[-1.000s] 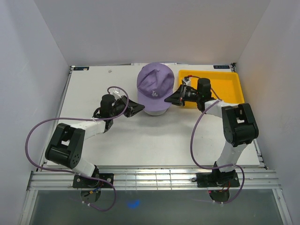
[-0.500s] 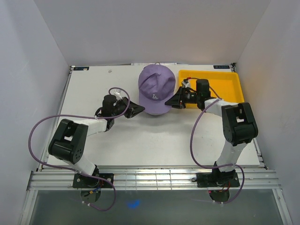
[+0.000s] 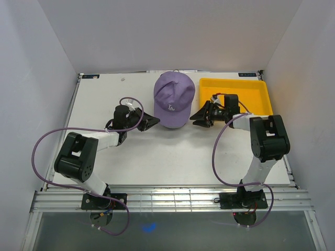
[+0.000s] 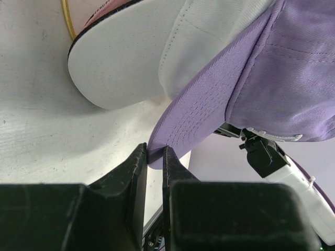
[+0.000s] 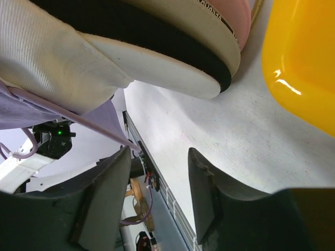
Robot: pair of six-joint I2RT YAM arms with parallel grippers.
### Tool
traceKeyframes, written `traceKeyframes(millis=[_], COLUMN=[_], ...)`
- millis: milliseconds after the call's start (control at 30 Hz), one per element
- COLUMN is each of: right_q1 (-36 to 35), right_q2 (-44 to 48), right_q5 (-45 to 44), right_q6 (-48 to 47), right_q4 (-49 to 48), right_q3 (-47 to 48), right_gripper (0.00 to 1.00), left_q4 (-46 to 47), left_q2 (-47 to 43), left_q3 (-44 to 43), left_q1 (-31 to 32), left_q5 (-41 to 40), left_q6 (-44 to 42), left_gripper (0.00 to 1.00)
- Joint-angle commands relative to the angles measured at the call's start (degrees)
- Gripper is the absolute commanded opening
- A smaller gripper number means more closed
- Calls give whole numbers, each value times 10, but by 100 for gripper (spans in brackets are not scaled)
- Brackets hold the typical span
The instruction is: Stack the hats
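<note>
At the far edge of the white desk point(image 3: 99, 94), midway along, the soft purple twill cap point(image 3: 174, 99) with curved stitched brim tops a white cap point(image 4: 131, 57); left fingers point(image 4: 137, 178) pinch its brim, right fingers point(image 5: 204, 188) spread wide

A robotics lab cell: plain white panels point(image 3: 167, 36) enclose the table point(image 3: 157, 157).

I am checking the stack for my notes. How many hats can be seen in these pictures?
5, all in one stack: the purple hat on top, the white hat under it, then the black hat, the beige hat, and the pink hat lowest. More could be hidden inside.
</note>
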State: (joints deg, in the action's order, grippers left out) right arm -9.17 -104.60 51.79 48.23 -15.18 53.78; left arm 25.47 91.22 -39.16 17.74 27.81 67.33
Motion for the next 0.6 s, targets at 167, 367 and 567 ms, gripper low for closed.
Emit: traceKeyframes(millis=[167,367,567], right_q1=[-5,-15,-33], right_q2=[46,46,34], right_q5=[4,-5,-13], right_q6=[24,47,50], right_q4=[-100,-186,-236], right_q3=[-27,-49,-50], right_gripper=[60,62,64], left_q4=[-83,-85,-94], left_q2=[19,19,21], left_q3=[3,5,-4], left_q1=[-12,-12,-12], left_q5=[-64,-60,-60], left_q6=[-8,-4,-7], left_gripper=[0,0,0])
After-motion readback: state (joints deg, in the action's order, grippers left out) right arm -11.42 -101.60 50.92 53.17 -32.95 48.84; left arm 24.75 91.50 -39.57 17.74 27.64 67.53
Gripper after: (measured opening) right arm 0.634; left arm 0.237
